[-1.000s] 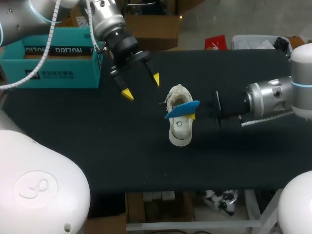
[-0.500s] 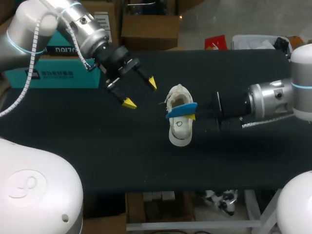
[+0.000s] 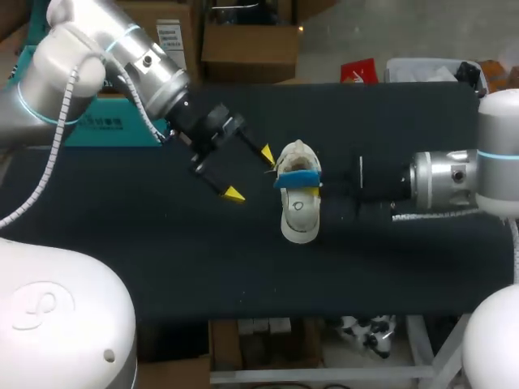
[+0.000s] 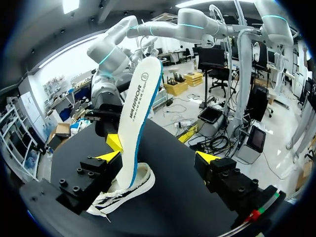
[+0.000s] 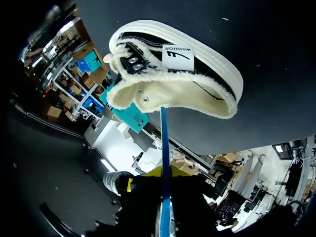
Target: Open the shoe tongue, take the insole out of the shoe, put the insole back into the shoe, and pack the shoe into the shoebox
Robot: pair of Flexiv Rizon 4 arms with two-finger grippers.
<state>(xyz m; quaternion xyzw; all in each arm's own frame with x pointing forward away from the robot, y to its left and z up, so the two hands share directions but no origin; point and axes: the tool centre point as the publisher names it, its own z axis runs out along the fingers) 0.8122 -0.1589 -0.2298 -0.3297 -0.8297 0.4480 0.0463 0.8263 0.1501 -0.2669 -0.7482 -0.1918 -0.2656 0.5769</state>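
Shoe (image 3: 298, 215) sat about mid-table, well clear of every edge, toe toward the far one. The insole (image 3: 298, 177) stood on edge with one end down in the shoe's mouth. The right gripper (image 3: 314, 189) was pinched tight on it, coming in from the right. Left gripper (image 3: 250, 173) hung just beside the shoe's left, fingers spread wide, nothing in them. Box (image 3: 105, 134) was at the back left, partly behind the left arm. Plenty of bare table (image 3: 162, 259) in front.

Black table (image 3: 162, 259), white shoe (image 3: 298, 220) mid-table (sole down), teal shoebox (image 3: 109, 134) seemingly at corner
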